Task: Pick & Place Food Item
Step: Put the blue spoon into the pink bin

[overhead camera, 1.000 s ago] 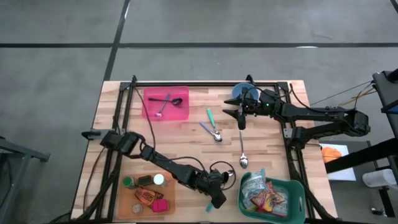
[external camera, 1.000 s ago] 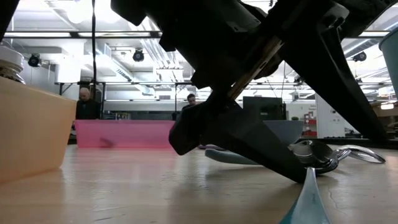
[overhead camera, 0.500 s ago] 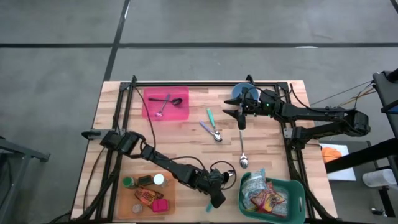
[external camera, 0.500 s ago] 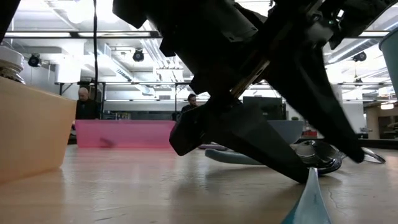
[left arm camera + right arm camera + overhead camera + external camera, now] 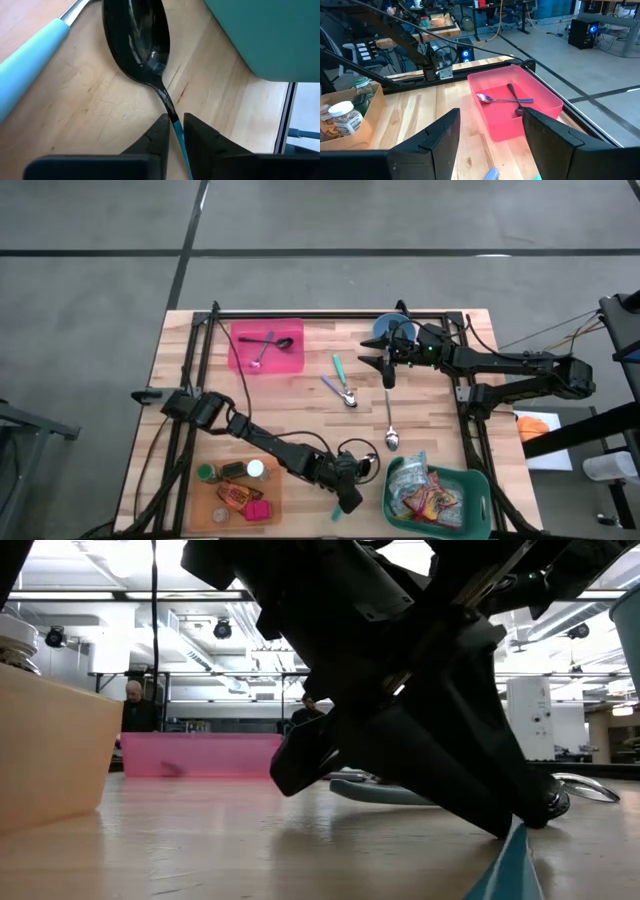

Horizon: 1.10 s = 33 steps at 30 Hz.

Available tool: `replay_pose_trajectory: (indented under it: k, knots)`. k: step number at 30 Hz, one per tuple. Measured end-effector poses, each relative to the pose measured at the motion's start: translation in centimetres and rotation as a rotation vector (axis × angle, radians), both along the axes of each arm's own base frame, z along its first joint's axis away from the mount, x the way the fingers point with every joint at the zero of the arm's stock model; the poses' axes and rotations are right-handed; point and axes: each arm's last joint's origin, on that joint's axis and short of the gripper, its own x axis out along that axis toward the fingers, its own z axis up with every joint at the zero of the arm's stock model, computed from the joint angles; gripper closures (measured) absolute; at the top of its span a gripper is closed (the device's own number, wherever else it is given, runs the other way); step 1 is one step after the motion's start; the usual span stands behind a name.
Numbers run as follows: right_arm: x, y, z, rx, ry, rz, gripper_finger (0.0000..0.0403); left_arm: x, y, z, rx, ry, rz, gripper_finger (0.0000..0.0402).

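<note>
A spoon with a black bowl (image 5: 137, 45) and a thin teal handle (image 5: 179, 142) lies on the wooden table near its front edge, beside a green bin (image 5: 440, 495) of food packets. My left gripper (image 5: 348, 498) (image 5: 172, 131) slants down onto it, its fingers closed in on the handle. The handle's free end (image 5: 510, 865) sticks out toward the near edge. My right gripper (image 5: 388, 370) (image 5: 490, 135) hangs open over the table's far right, holding nothing. My left gripper pinches the spoon's teal handle (image 5: 176, 129) between its two fingers, just behind the neck where it joins the black bowl. The fingers slant down from above and stand across the handle. The spoon lies flat, with its bowl on the table.
A tan tray (image 5: 235, 490) with jars and snack packs sits at the near left. A pink bin (image 5: 267, 347) holding two spoons is at the far left, a blue plate (image 5: 392, 330) at the far right. Loose spoons (image 5: 390, 420) (image 5: 343, 385) lie mid-table.
My left gripper has stayed in place and shut on the spoon's teal handle; the gap between its fingers has narrowed. The handle's free end has shifted a little sideways on the table.
</note>
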Motion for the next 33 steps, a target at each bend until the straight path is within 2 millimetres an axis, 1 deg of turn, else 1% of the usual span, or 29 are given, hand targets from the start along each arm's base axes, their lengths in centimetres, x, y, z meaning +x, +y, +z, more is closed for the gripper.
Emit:
replay_pose_trajectory:
  k: [7,18,24,29,33]
  knots:
    - [0.0,0.0,0.0,0.000,0.000,0.000,0.0192,0.0,-0.1,0.0,-0.006,0.002,-0.006,0.0395]
    - [0.0,0.0,0.0,0.000,0.000,0.000,0.0192,-0.1,0.0,0.1,0.000,0.016,-0.005,0.0398]
    - [0.0,0.0,0.0,0.000,0.000,0.001,0.0192,-0.3,0.3,0.6,0.016,0.029,0.004,0.0398]
    - [0.0,0.0,0.0,0.000,0.000,0.001,0.0192,-0.5,0.5,1.8,0.048,0.009,0.030,0.0399]
    - [0.0,0.0,0.0,0.000,-0.001,0.000,0.0192,-0.7,0.7,3.2,0.064,-0.024,0.053,0.0399]
